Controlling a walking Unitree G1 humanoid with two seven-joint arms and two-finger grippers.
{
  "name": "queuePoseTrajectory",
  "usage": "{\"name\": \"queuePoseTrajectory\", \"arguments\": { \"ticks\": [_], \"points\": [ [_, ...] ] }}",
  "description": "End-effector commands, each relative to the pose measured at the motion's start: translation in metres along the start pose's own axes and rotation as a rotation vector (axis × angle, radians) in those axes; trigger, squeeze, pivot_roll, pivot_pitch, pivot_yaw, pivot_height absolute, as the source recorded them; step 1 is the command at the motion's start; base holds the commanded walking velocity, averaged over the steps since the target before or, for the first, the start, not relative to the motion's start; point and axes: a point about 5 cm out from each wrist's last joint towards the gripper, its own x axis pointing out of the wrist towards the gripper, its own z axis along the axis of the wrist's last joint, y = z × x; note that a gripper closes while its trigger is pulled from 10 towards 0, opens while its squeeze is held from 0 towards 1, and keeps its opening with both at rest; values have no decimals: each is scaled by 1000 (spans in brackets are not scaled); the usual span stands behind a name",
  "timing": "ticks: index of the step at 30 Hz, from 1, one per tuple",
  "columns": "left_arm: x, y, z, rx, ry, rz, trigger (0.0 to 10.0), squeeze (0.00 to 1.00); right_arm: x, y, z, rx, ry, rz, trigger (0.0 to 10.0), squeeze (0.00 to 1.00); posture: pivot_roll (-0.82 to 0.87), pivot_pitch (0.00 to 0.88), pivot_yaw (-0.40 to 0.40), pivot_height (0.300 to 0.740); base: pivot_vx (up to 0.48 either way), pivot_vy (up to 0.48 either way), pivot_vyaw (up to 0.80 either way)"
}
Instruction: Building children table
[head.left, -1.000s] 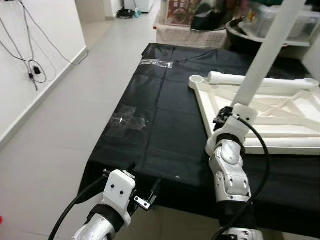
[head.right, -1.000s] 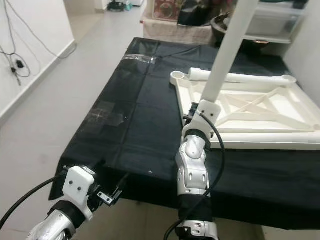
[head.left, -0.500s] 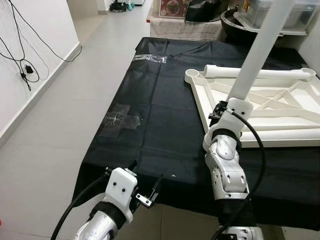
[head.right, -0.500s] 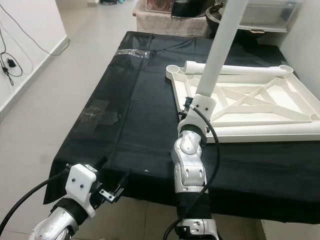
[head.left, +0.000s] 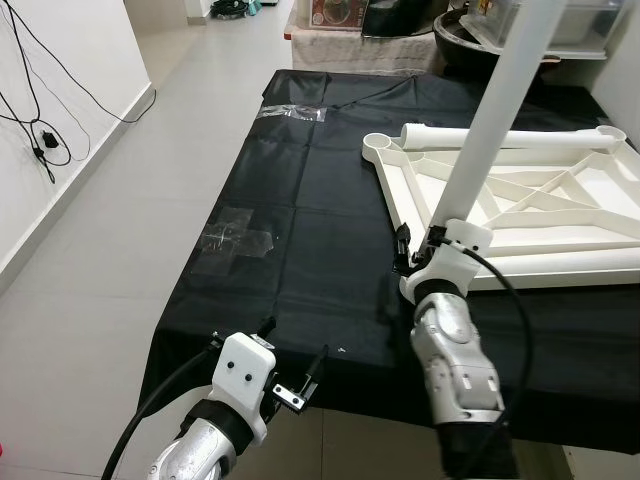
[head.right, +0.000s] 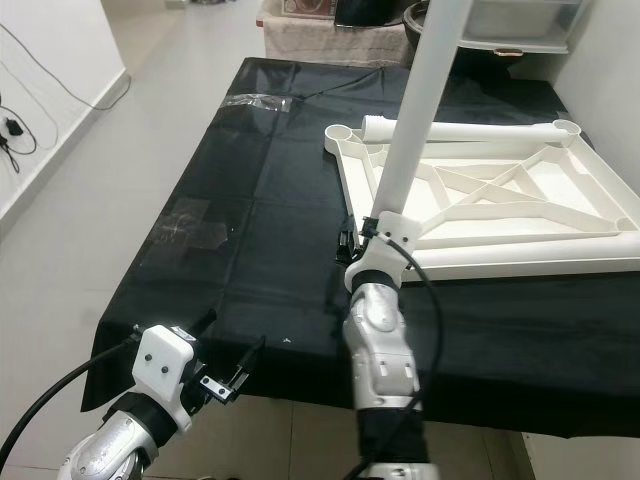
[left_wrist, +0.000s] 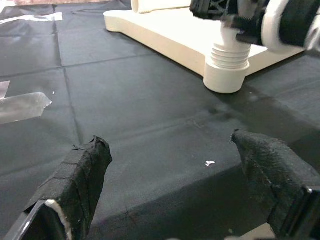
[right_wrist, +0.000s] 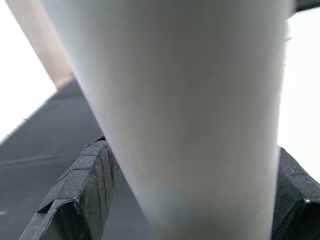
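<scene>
Left eye view: an inverted white table top (head.left: 560, 205) lies underside-up on a black cloth (head.left: 300, 230) covering the work surface, its ribbed frame exposed so that the legs can be fitted from above. One spare leg (head.left: 510, 140) lies along the far edge of the frame, beside the far corner socket (head.left: 380, 146). The right gripper (head.left: 425, 250) is open around the lower end of a second white table leg (head.left: 495, 110), which stands nearly upright with a slight tilt and rises out of frame. The gripper is placed low on the leg, close to the frame, near the end that has to meet the socket. In the left wrist view, the foot of this leg appears as a ribbed collar (left_wrist: 227, 57) seated on a round boss (left_wrist: 226, 80) at the near corner of the frame; whether it is fully home cannot be determined. The right wrist view shows the leg (right_wrist: 190, 110) between the black pads (right_wrist: 85, 175), which are open and not holding it. The left gripper (head.left: 295, 370) hovers at the near edge of the cloth with its fingers (left_wrist: 80, 175) spread and nothing between them, well apart from the frame and taking no part in the fitting. Strips of clear tape (head.left: 235, 238) hold the cloth to the surface.
</scene>
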Motion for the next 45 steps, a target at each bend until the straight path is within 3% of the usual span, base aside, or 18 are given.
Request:
{"name": "queuePoseTrajectory", "arguments": {
  "ticks": [1, 3, 5, 10, 12, 14, 15, 17, 18, 22, 25, 26, 29, 35, 43, 44, 45],
  "points": [
    [-1, 1, -6, -3, 26, 3, 10000, 0, -2, 9, 0, 23, -3, 138, 10000, 0, 128, 143, -2, 740, 0, 0, 0],
    [-1, 1, -6, -4, 25, 3, 10000, 0, -2, 3, 0, 2, 5, 208, 10000, 0, 133, 143, -7, 740, 0, 0, 0],
    [-1, 0, -6, -3, 22, 6, 10000, 0, 6, -20, 3, -45, 51, 352, 10000, 0, 133, 144, -7, 740, 0, 0, 0],
    [-1, 1, -6, -3, 21, 8, 10000, 0, 14, -29, 9, -68, 70, 418, 10000, 0, 133, 143, -6, 740, 0, 0, 0],
    [-1, 0, -6, -3, 21, 6, 10000, 0, 17, -31, 12, -85, 91, 482, 10000, 0, 132, 141, -6, 740, 0, 0, 0],
    [-1, 0, -6, -4, 22, 4, 10000, 0, 24, -31, 18, -71, 139, 641, 10000, 0, 136, 138, -9, 740, 0, 0, 0],
    [-1, 0, -6, -4, 22, 4, 10000, 0, 24, -31, 18, -71, 139, 641, 10000, 0, 136, 138, -9, 740, 0, 0, 0],
    [-1, 0, -6, -4, 22, 3, 10000, 0, 25, -29, 20, -72, 153, 696, 10000, 0, 138, 137, -9, 740, 0, 0, 0],
    [-1, 0, -6, -4, 21, 1, 10000, 0, 28, -21, 22, -78, 180, 808, 10000, 0, 139, 135, -9, 740, 0, 0, 0],
    [-2, -1, -6, -6, 18, -3, 10000, 0, 31, -11, 23, -74, 221, 970, 10000, 0, 153, 132, -15, 740, 0, 0, 0],
    [-2, -2, -6, -7, 18, -4, 10000, 0, 32, -7, 23, -68, 236, 1020, 10000, 0, 154, 132, -16, 740, 0, 0, 0],
    [-3, -3, -5, -10, 15, -9, 10000, 0, 31, 3, 22, -72, 273, 1153, 10000, 0, 160, 131, -20, 740, 0, 0, 0],
    [-3, -4, -5, -13, 11, -15, 10000, 0, 31, 9, 22, -93, 292, 1245, 10000, 0, 161, 131, -21, 740, 0, 0, 0],
    [-4, -7, -2, -11, -14, -37, 10000, 0, 28, 32, 17, -117, 304, 1393, 10000, 0, 160, 124, -23, 740, 0, 0, 0],
    [-5, -8, -1, -7, -22, -36, 10000, 0, 19, 44, 6, -163, 329, 1482, 10000, 0, 163, 121, -25, 740, 0, 0, 0],
    [-4, -8, -1, -6, -23, -36, 10000, 0, 16, 47, 1, -191, 344, 1500, 9255, 0, 161, 120, -25, 740, 0, 0, 0],
    [-4, -8, -1, -5, -23, -36, 10000, 0, 13, 49, -4, -218, 354, 1503, 4431, 0, 159, 119, -25, 740, 0, 0, 0]
  ]
}}
